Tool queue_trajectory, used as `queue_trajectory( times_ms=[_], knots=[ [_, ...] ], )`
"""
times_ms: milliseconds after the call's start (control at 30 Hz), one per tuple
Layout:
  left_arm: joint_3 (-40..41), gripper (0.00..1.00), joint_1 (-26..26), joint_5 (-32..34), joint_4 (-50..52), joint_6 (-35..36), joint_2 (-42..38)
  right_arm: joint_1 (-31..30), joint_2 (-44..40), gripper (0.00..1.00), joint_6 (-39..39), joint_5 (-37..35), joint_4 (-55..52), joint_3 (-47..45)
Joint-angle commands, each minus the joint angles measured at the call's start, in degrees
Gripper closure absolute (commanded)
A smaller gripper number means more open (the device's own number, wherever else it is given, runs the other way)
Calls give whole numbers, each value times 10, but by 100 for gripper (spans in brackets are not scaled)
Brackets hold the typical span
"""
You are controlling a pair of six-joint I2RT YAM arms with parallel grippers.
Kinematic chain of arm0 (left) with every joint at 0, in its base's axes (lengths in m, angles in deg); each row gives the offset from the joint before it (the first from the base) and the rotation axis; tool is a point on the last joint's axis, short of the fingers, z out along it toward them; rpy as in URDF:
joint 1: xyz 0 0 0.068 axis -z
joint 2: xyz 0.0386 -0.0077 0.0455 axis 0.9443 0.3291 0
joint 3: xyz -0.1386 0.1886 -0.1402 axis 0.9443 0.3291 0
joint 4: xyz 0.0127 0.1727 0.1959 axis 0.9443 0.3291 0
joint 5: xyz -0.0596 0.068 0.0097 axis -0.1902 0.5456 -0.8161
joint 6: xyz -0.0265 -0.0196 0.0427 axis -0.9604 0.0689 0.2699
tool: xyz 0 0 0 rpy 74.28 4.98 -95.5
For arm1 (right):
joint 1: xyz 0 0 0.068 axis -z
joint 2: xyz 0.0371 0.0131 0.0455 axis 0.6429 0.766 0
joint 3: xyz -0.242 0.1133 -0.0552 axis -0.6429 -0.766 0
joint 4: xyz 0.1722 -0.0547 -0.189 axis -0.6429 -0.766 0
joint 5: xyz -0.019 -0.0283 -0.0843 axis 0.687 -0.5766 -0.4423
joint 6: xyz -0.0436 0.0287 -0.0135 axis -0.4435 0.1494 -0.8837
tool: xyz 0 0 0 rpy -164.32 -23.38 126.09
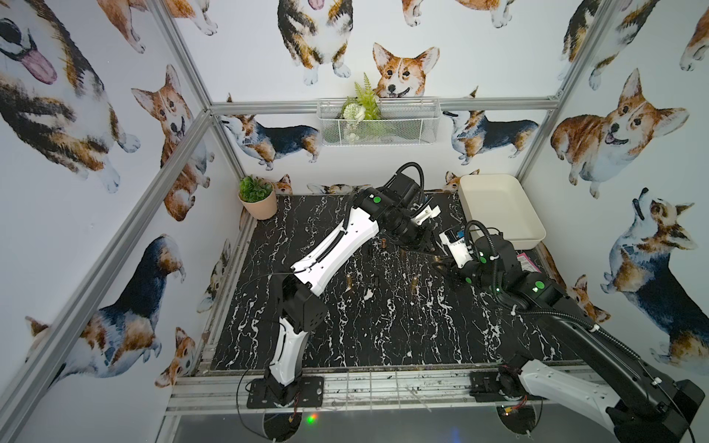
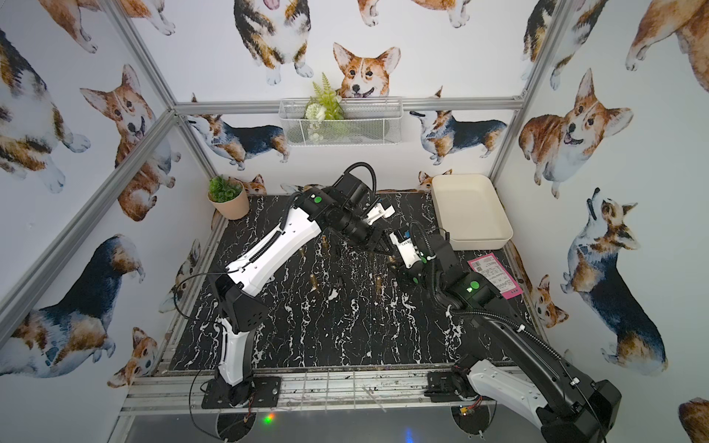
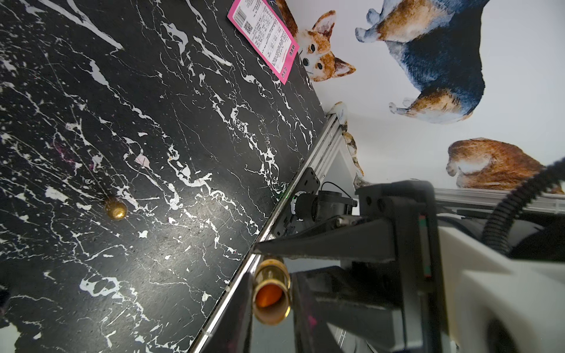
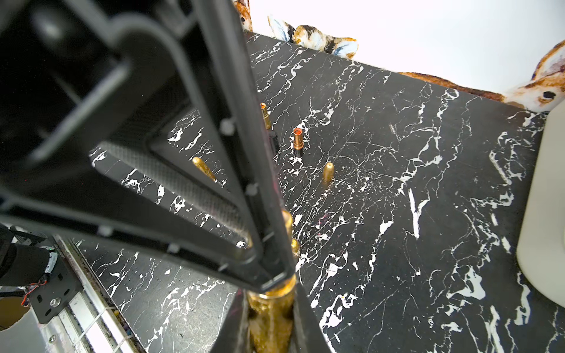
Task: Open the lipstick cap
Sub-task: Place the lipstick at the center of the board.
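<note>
Two claws meet just beside the tray point(image 1: 498, 211), at its near left corner, above the table point(image 1: 345, 326). The right claw point(image 4: 270, 301) is pressed tight on the gold lipstick point(image 3: 271, 293), which sits between its fingers, off the table. The left claw point(image 4: 270, 275) has its fingers almost together and pinches the other end of the same lipstick at their tips. The lipstick end facing the left wrist camera shows orange inside; whether the cap is on, I cannot tell.

Farther from the tray, toward the table middle, several gold caps point(image 4: 328, 172) and two open sticks point(image 4: 298, 139) with orange tips stand upright. A pink card point(image 2: 495, 276) lies flat just on the near side of the tray. High behind the tray, to its left, a wire basket point(image 1: 378, 128) on the wall holds a fern point(image 1: 364, 97) and white flowers point(image 1: 351, 113). Far left of the tray, a pot point(image 1: 264, 209) holds a green plant point(image 1: 254, 188).
</note>
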Motion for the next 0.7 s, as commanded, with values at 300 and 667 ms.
queue_trajectory(
  times_ms=[300,667],
  knots=[
    [-15,85,1,0,20,13,7,-1,1,96,-9,4,2,8],
    [-23,86,1,1,19,11,7,-1,1,84,-6,-8,-4,12]
  ],
)
